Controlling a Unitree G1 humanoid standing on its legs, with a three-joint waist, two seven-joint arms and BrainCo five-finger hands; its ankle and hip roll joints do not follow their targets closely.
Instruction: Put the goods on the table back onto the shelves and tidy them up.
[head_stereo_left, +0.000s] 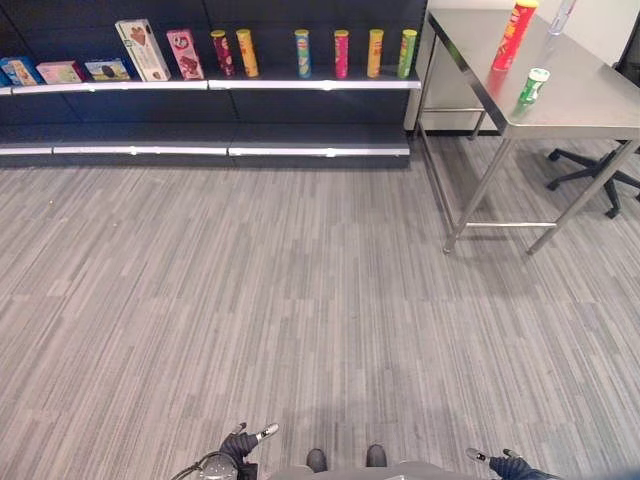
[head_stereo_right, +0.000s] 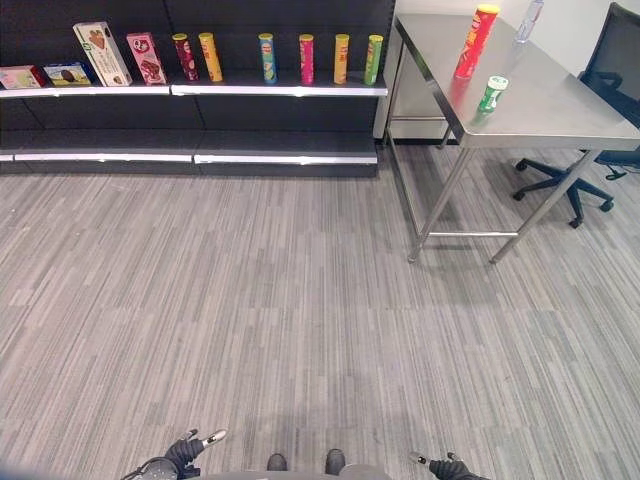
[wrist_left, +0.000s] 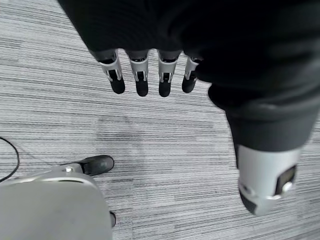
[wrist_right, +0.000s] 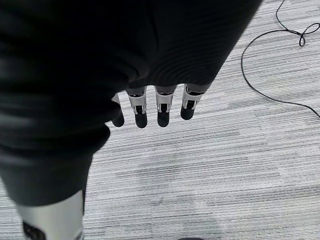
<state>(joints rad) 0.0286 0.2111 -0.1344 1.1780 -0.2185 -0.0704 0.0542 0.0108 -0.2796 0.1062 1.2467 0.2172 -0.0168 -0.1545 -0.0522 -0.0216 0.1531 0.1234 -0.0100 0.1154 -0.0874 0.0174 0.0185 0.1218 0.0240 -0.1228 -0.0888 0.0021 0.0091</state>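
Observation:
A tall red can (head_stereo_left: 513, 35) stands on the steel table (head_stereo_left: 580, 100) at the far right, with a small green can (head_stereo_left: 533, 86) in front of it and a clear bottle (head_stereo_left: 562, 15) behind. The dark shelf (head_stereo_left: 215, 85) at the far left carries several boxes (head_stereo_left: 142, 49) and several tall cans (head_stereo_left: 341, 53). My left hand (head_stereo_left: 243, 443) hangs low at the bottom edge over the floor, fingers (wrist_left: 141, 80) straight, holding nothing. My right hand (head_stereo_left: 498, 462) hangs at the bottom right, fingers (wrist_right: 163, 109) straight and empty too.
Grey striped carpet (head_stereo_left: 300, 300) stretches wide between me and the shelves. A black office chair (head_stereo_left: 600, 175) stands behind the table at the right. The lower shelf board (head_stereo_left: 230, 150) is bare.

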